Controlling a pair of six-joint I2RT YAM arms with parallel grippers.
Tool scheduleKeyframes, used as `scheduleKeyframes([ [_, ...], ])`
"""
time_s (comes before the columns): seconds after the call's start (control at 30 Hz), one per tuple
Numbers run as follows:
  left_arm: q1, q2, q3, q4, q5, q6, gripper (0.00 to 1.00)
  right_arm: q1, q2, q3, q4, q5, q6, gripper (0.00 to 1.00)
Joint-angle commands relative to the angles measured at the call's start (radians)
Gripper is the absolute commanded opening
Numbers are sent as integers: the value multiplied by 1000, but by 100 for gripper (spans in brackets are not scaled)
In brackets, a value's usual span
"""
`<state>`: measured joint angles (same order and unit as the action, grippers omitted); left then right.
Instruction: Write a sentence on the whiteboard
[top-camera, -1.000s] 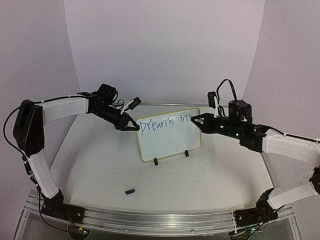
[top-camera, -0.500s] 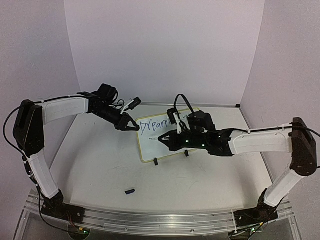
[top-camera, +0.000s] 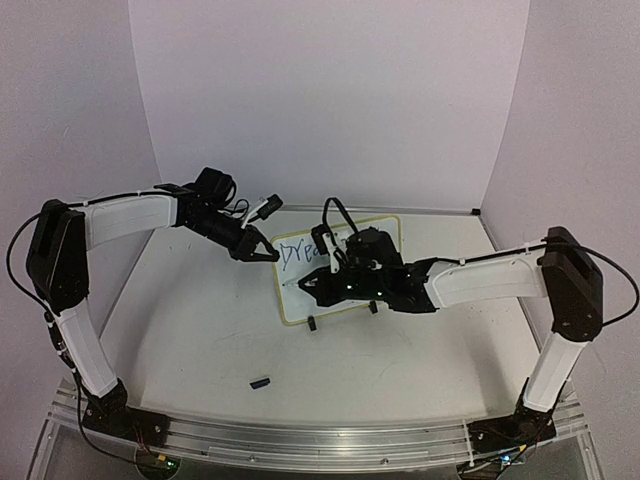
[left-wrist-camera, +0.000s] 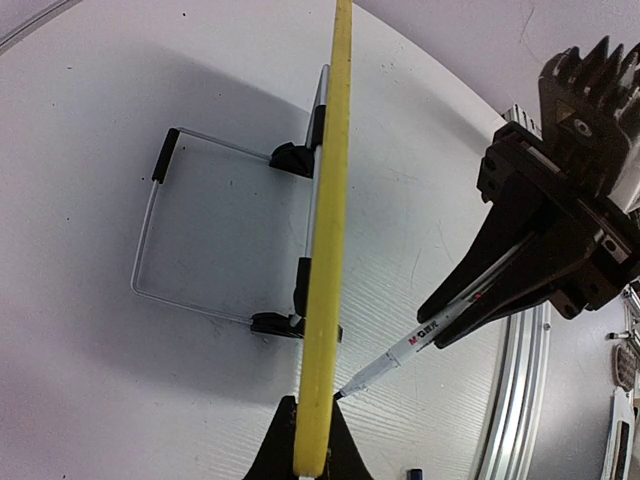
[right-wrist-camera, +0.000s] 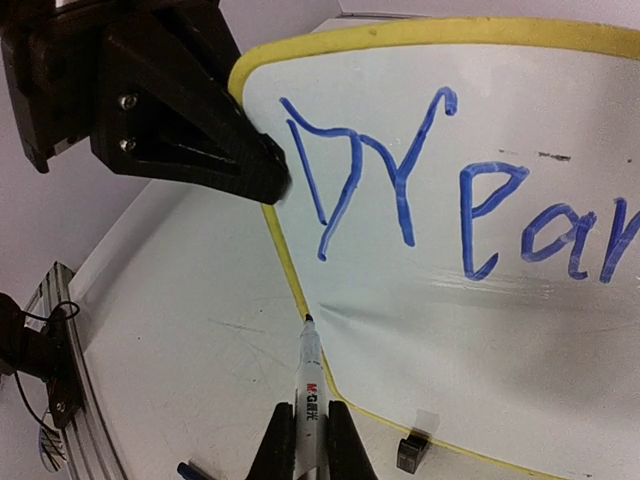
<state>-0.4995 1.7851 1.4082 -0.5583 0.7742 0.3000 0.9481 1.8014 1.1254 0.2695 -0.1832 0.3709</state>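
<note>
Whiteboard (right-wrist-camera: 480, 340) stands upright on the bench (top-camera: 190, 320) between the two arms, resting on black clip feet (right-wrist-camera: 410, 452). Sentence (right-wrist-camera: 470, 225) in blue script along the top line; "Drea" is legible and the rest is cut off by the view edge. Left end effector (top-camera: 266, 254) is clenched on the board's left frame edge near the top. Right end effector (right-wrist-camera: 310, 430) is grasping a marker (right-wrist-camera: 310, 380), its tip at the left frame below the "D".
</note>
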Motion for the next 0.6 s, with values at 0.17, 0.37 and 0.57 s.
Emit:
scheduleKeyframes([
  [0.17,-22,19,15,-61,-47,17,0,7,39,47,30,85,33,0],
  [0.37,-22,19,17,-63,-46,16,0,7,9,13,31,131,39,0],
  [0.57,-22,19,17,-63,-46,17,0,5,-17,-20,31,149,48,0],
])
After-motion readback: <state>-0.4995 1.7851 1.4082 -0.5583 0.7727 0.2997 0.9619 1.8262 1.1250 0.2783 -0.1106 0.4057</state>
